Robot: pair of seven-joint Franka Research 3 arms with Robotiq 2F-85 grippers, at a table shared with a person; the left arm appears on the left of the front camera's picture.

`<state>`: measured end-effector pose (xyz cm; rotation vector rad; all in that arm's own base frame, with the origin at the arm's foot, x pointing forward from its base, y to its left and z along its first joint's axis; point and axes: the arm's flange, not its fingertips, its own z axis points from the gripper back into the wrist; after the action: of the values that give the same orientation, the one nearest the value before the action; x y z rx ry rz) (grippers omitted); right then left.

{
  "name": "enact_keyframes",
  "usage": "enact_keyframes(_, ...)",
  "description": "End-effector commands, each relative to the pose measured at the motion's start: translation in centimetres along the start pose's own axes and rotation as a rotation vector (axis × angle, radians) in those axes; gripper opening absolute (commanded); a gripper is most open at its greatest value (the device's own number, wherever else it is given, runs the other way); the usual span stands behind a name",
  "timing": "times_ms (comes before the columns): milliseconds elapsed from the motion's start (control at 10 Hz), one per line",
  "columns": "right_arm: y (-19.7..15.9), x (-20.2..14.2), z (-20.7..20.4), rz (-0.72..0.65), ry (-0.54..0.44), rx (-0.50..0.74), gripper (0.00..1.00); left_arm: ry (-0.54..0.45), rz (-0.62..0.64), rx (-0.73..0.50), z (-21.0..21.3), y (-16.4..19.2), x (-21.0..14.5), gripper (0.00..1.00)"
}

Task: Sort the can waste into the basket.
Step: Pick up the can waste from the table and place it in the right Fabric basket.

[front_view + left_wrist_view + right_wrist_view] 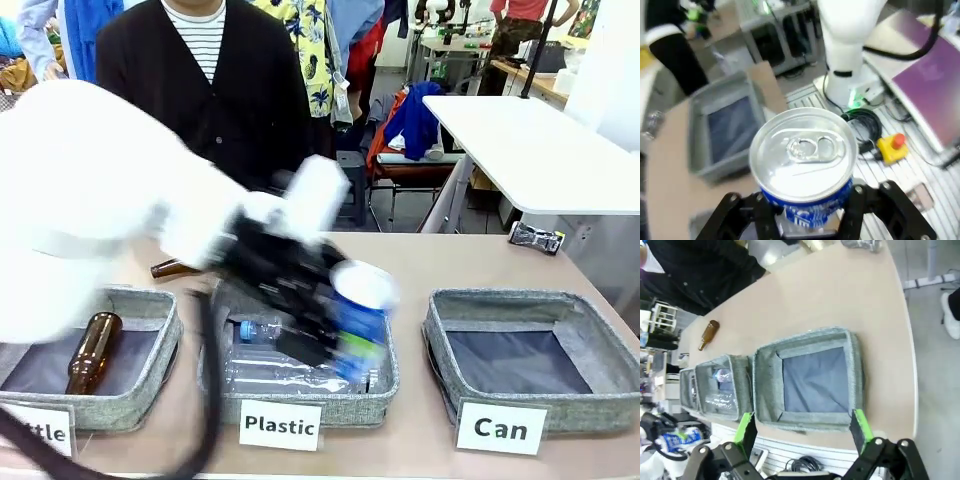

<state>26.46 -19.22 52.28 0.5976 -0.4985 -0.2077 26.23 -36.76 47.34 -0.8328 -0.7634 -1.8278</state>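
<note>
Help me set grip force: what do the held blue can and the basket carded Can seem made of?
Blue can: looks like thin metal, probably aluminium; bare silvery satin lid with pull tab, glossy blue printed wall. Can basket: grey woven fabric, matte, soft-looking walls; its dark flat liner seems cloth too, less surely.

Clear plastic bottles (270,375) in Plastic basket (360,408); brown bottle (92,350) in leftmost basket (120,410) (card partly hidden).

A robotics lab, it appears: a white robot arm (847,45) stands on a slotted bench (900,177) beside a yellow emergency-stop button (891,146) and coiled cables (863,124); hanging clothes (312,45) crowd the room behind the work table (470,262).
</note>
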Motion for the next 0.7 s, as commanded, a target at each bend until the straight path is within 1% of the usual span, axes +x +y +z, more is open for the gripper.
enact_keyframes(0,-2.5,-1.0,1.6,0.018,0.013,0.152,1.00,0.176,-0.011,-0.018,-6.9,8.0,2.6,0.35)
enact_keyframes(100,0.0,0.0,0.0,0.000,0.000,0.000,1.00,0.204,-0.052,0.064,-11.2,10.2,4.6,0.35)
enact_keyframes(300,0.0,0.0,0.0,0.000,0.000,0.000,1.00,0.261,-0.023,0.102,-17.6,14.8,8.7,0.35)
enact_keyframes(400,0.0,0.0,0.0,0.000,0.000,0.000,1.00,0.302,-0.007,0.131,-19.9,16.7,9.5,0.35)
enact_keyframes(500,0.0,0.0,0.0,0.000,0.000,0.000,1.00,0.322,0.011,0.127,-21.8,18.3,9.7,0.35)
enact_keyframes(600,0.0,0.0,0.0,0.000,0.000,0.000,1.00,0.315,0.004,0.143,-23.2,19.6,9.9,0.35)
